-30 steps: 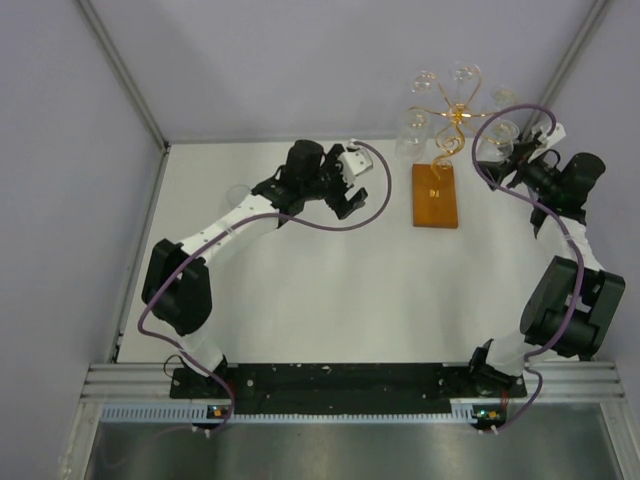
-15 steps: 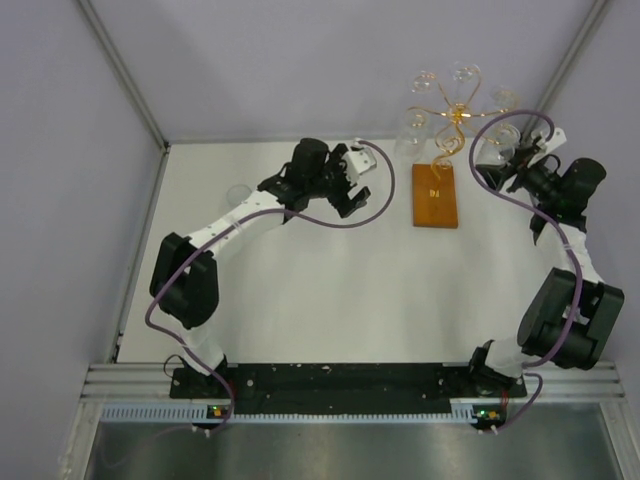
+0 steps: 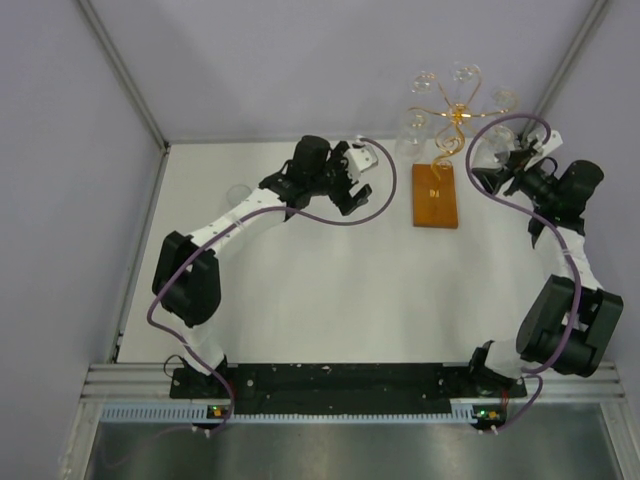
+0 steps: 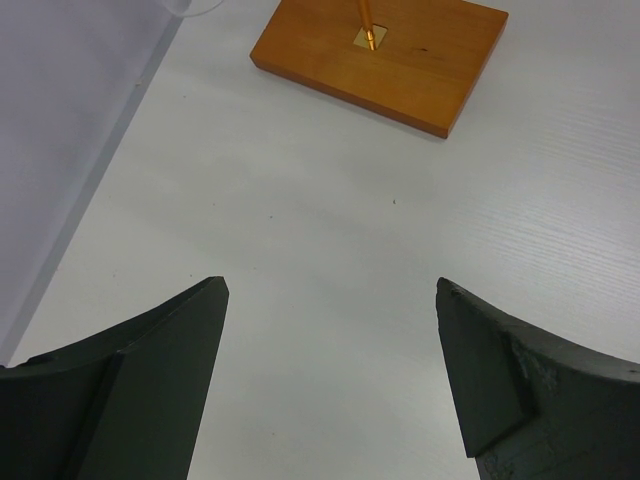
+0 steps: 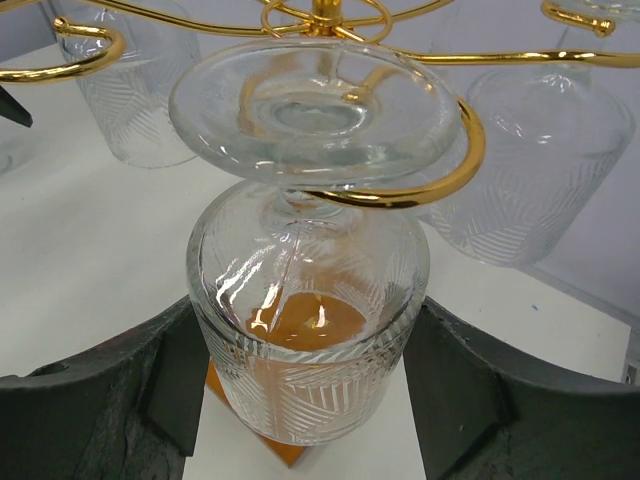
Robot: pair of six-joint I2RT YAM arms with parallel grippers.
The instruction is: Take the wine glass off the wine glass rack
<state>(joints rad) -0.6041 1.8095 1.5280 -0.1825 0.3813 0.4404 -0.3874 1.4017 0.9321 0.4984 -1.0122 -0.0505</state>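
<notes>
The wine glass rack (image 3: 452, 118) is gold wire on an orange-brown wooden base (image 3: 435, 195), at the back right of the table. A ribbed wine glass (image 5: 305, 330) hangs upside down, its foot resting in a gold scroll arm (image 5: 445, 180). My right gripper (image 5: 305, 375) is shut on this glass, a pad pressed on each side of the bowl; from above it sits at the rack's right side (image 3: 497, 165). My left gripper (image 4: 330, 300) stands open over bare table, left of the base (image 4: 420, 60); from above it is near the table's back middle (image 3: 348, 190).
Several more glasses hang on the rack, two of them flanking the held one (image 5: 140, 100) (image 5: 535, 170). A clear glass (image 3: 237, 191) lies on the table by the left arm. Lilac walls close in behind the rack and on the right.
My right gripper has closed in on the glass bowl while reaching slightly toward the rack. The left gripper has drifted a little toward the back and stayed open.
</notes>
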